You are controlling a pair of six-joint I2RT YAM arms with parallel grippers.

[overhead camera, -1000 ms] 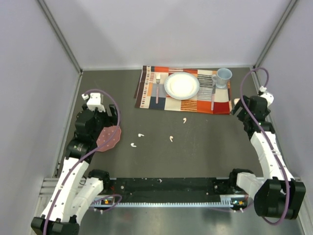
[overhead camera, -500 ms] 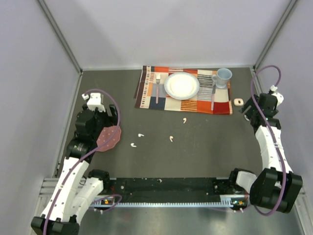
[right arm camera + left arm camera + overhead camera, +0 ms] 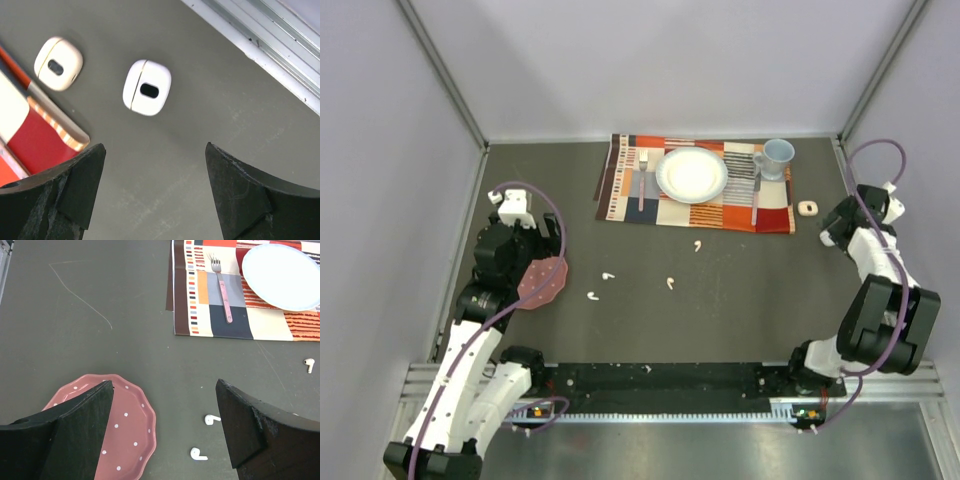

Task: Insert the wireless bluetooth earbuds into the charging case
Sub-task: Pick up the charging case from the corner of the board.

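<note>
Right wrist view looks down between the 2 fingers of the right claw (image 3: pixel 152 150); they stand wide apart, with nothing between them. Just above them in the frame a white charging case (image 3: pixel 147 87) lies flat on the desk (image 3: pixel 155 200). A second case (image 3: pixel 58 63) lies at the upper left, beside the corner of the striped placemat (image 3: pixel 47 142). Each case shows a dark oval on its top face; whether the lids are open I cannot tell.

The left claw (image 3: pixel 164 385) is also spread and empty, and hangs over the edge of a pink dotted plate (image 3: pixel 127 435). The 4 earbuds (image 3: pixel 670 283) lie loose in the middle of the desk, well apart from both cases. In the left wrist view, 3 of them show at the right side.

I judge that the task is at its beginning: no earbud is picked up and none is in a case. The next move needs a case opened or steadied, then a very fine pinch on 1 small earbud, which may slip or roll.

The desk is dark grey and matt, with thin pale scratches. On the placemat, in the upper part of the top external view, are a white plate (image 3: pixel 692 175), a fork (image 3: pixel 642 185), a knife (image 3: pixel 755 200) and a blue cup (image 3: pixel 778 157). Pale lilac walls (image 3: pixel 660 70) close 3 sides, with metal rails (image 3: pixel 442 75) in the corners.
</note>
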